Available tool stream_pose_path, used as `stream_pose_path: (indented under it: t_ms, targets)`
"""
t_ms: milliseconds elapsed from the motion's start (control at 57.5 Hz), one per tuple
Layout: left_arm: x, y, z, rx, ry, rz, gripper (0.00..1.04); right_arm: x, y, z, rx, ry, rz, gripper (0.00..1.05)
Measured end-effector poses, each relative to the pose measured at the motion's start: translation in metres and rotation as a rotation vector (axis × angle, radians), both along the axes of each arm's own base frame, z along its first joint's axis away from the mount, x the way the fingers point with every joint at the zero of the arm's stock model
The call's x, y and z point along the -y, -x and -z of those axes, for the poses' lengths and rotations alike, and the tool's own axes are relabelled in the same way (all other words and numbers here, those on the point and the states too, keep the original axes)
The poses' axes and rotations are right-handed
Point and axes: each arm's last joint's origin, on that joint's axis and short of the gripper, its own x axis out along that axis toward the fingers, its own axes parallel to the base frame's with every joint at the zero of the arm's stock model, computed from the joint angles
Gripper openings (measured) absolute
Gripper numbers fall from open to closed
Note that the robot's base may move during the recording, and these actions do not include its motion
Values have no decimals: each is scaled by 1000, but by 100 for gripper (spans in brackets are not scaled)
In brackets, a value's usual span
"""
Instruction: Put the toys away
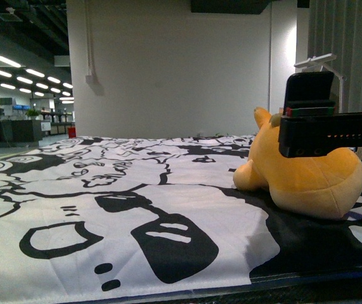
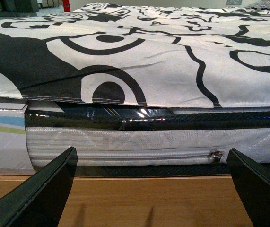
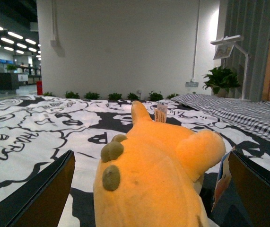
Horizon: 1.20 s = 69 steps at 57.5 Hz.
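Orange plush (image 3: 158,179) lies on the b&w sheet (image 1: 136,190), off to my right. My right gripper (image 3: 151,158) is just in front of it, jaws spread wide either side of the body, not clamped on it. Left gripper (image 2: 151,150) hangs low by the mattress (image 2: 125,142) edge, jaws also apart, nothing btwn them. Step in hand, I reckon: approach, pre-grab. Next move needs the right arm eased fwd so the body sits deep btwn the fingers, then a gentle close. It's soft and will squash, so take the bulk, not a limb. Where it goes after: can't tell from here.
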Motion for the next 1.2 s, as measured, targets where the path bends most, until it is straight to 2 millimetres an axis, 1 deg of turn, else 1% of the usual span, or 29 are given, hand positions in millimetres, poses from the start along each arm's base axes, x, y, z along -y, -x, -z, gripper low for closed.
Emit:
stream_pose_path:
  t_ms: [174, 348, 608, 956, 1199]
  targets:
    - [0, 0, 0, 0, 0, 0, 98, -5, -10, 6, -15, 20, 10, 98]
    - [0, 0, 0, 0, 0, 0, 98, -11, -19, 7, -10, 38, 13, 98]
    - [0, 0, 0, 0, 0, 0, 98, -29, -31, 2, 29, 80, 14, 98]
    - [0, 0, 0, 0, 0, 0, 98, -56, -42, 3, 80, 198, 16, 98]
    - [0, 0, 0, 0, 0, 0, 98, -66, -48, 2, 94, 247, 24, 98]
